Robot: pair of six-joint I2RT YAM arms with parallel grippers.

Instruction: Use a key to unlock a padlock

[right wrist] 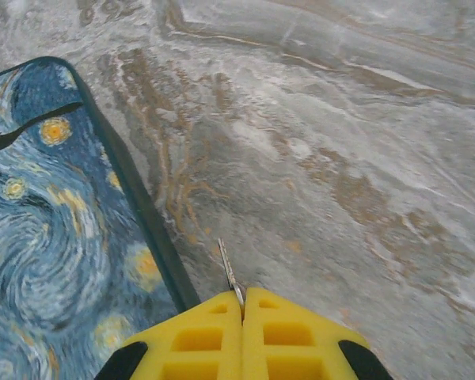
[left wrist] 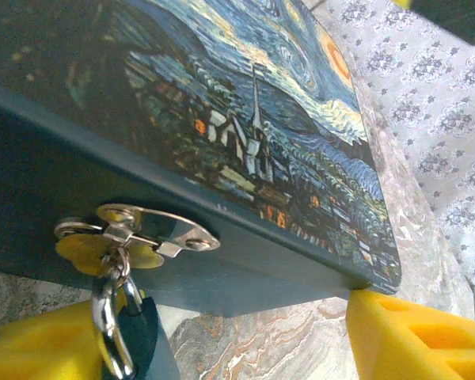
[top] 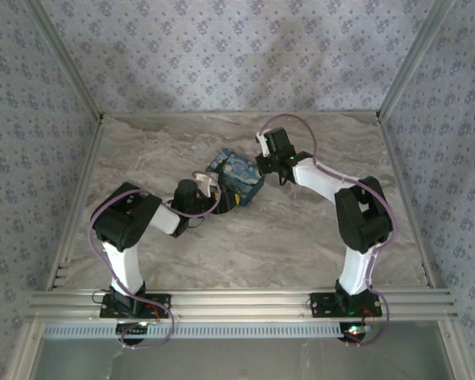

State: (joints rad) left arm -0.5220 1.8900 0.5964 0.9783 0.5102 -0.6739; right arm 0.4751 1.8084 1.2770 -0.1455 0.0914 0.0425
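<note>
Nearest, the left gripper (left wrist: 222,336) stands wide, the padlock (left wrist: 138,344) close against one finger; it hangs from the hasp (left wrist: 154,229) on the front wall of the painted box (left wrist: 245,119). Farther off, beside the box's edge, the right gripper (right wrist: 242,321) pinches the key (right wrist: 230,275), blade forward, above the table (right wrist: 364,158). Step judged: bringing the key over; next, steady the padlock and align the blade with the keyway, here hidden

Your box (top: 233,180) sits midway on the table (top: 301,237), left gripper (top: 210,188) at its near-left, right gripper (top: 263,163) at its far-right.
The padlock (left wrist: 120,321) hangs from the hasp (left wrist: 154,229) on that near-left side; the key (right wrist: 230,275) is just beside the right edge.
</note>
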